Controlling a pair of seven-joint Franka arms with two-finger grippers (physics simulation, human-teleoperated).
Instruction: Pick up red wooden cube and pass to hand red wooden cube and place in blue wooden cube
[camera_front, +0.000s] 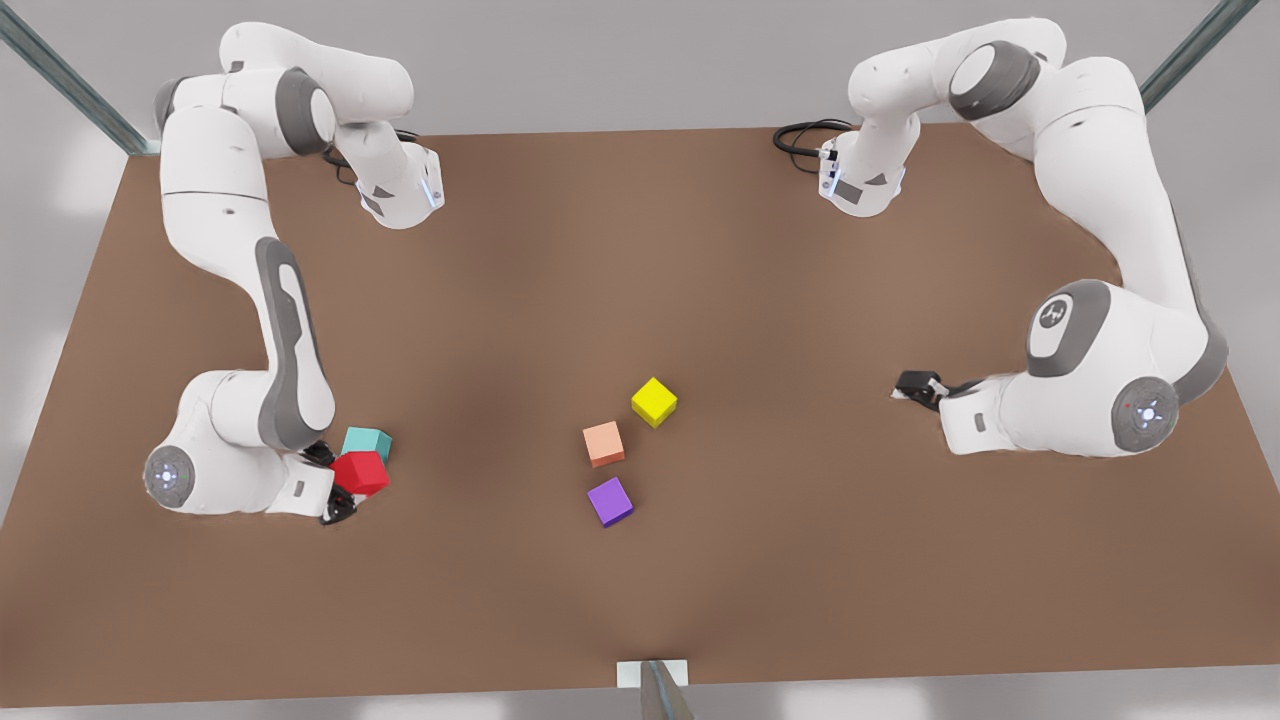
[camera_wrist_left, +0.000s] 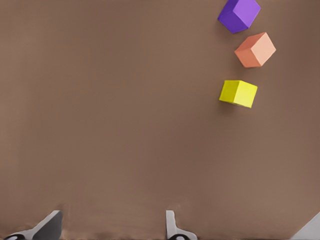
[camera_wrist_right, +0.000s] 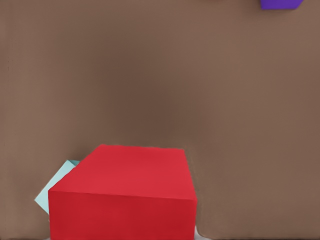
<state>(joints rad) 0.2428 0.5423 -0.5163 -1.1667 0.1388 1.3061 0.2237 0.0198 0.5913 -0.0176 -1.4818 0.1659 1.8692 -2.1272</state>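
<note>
The red wooden cube (camera_front: 362, 472) is at the front view's left, tilted and overlapping the near edge of the blue wooden cube (camera_front: 368, 441), which is teal. My right gripper (camera_front: 345, 482) is shut on the red cube, with one finger on either side. In the right wrist view the red cube (camera_wrist_right: 125, 197) sits very close, and a corner of the teal cube (camera_wrist_right: 54, 192) peeks out behind it. My left gripper (camera_front: 914, 387), the hand, waits low over the table at the front view's right. In the left wrist view that gripper (camera_wrist_left: 112, 231) is open and holds nothing.
Three other cubes lie mid-table: yellow (camera_front: 654, 401), salmon-orange (camera_front: 604, 443) and purple (camera_front: 610, 501). They also appear in the left wrist view: yellow (camera_wrist_left: 238, 93), orange (camera_wrist_left: 255, 49), purple (camera_wrist_left: 239, 14). All three lie on the brown tabletop (camera_front: 800, 520) between the two grippers.
</note>
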